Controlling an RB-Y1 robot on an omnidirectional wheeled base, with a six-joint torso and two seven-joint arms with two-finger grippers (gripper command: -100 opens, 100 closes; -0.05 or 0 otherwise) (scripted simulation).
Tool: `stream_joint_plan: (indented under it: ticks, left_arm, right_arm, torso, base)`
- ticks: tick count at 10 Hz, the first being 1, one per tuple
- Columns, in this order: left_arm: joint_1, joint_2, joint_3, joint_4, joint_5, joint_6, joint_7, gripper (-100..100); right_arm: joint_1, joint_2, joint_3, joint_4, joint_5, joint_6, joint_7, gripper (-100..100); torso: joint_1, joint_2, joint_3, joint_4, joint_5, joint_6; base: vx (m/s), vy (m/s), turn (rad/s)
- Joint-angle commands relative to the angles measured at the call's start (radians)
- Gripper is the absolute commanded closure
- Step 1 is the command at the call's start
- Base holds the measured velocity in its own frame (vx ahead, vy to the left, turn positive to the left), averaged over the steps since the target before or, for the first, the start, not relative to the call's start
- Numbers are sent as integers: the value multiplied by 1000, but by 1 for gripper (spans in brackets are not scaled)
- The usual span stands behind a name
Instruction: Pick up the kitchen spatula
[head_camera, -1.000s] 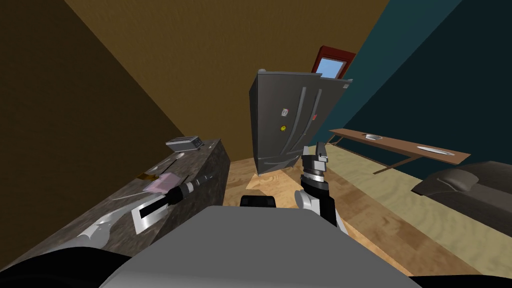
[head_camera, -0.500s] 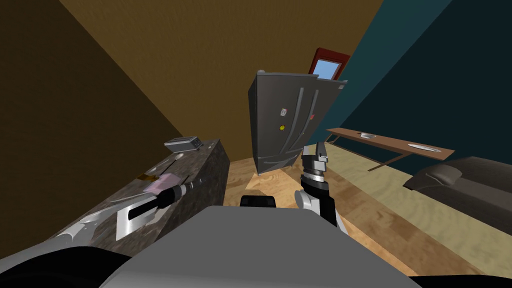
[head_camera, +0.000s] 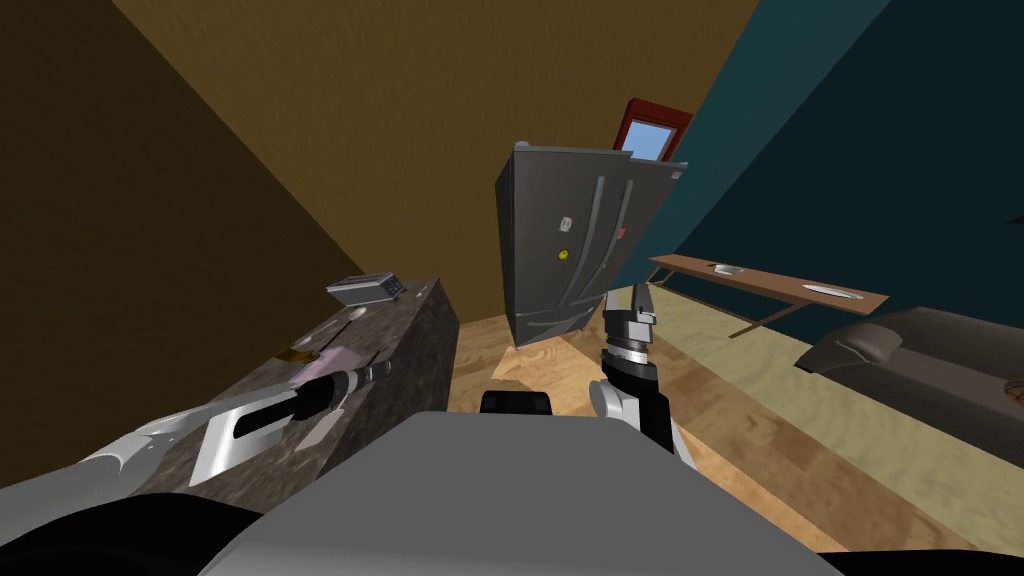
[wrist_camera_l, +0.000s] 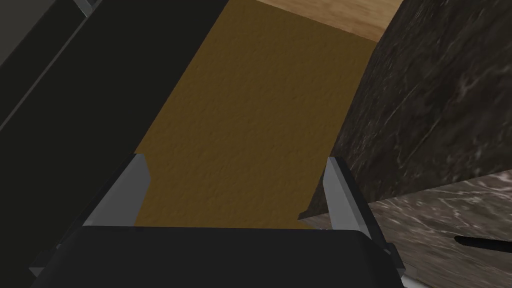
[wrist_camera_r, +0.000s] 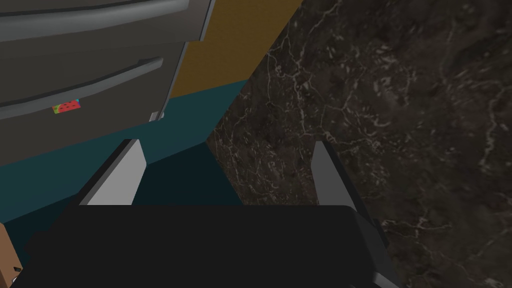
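Observation:
A dark marble counter (head_camera: 420, 330) runs along my left. A flat pinkish piece (head_camera: 338, 358) lies on it, perhaps the spatula's blade; my left forearm covers part of it. My left gripper (head_camera: 385, 370) is over the counter's near edge, just past that piece, and points towards the brown wall. In the left wrist view it (wrist_camera_l: 236, 159) stands open and empty. A thin black sliver (wrist_camera_l: 475, 242) lies on the counter top (wrist_camera_l: 425, 220) beside it; I cannot tell what it is. My right gripper (head_camera: 627, 296) is raised before the fridge, open and empty (wrist_camera_r: 227, 144).
A grey toaster-like box (head_camera: 367, 289) sits at the counter's far end, with a long grey utensil (head_camera: 345, 318) and a small brown thing (head_camera: 295, 352) nearer. A dark fridge (head_camera: 570, 240) stands ahead. At the right are a long wooden table (head_camera: 770, 285) and a dark sofa (head_camera: 920, 355).
My left arm has drawn back towards me along the counter, so its gripper now sits beside the pinkish piece. The head view has turned slightly. The right arm has not moved.

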Motion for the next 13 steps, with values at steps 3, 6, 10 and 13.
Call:
stream_joint_plan:
  ticks: [3,6,10,13]
  left_arm:
    - [61,99,-1,12,27,21,-11,-100]
    - [94,185,-46,46,49,37,-16,-100]
    - [140,266,-109,77,80,59,-30,-100]
    - [168,289,-157,84,98,69,-41,-100]
  right_arm:
    - [0,0,0,0,0,0,0,0]
    - [0,0,0,0,0,0,0,0]
    - [0,0,0,0,0,0,0,0]
    - [0,0,0,0,0,0,0,0]
  torso:
    - [0,0,0,0,0,0]
    - [1,-1,-1,0,0,0]
    - [1,-3,-2,-1,0,0]
    - [-1,-4,-2,-1,0,0]
  base:
    - [-26,35,-30]
    - [-12,48,-46]
    - [13,41,-42]
    - [26,21,-29]
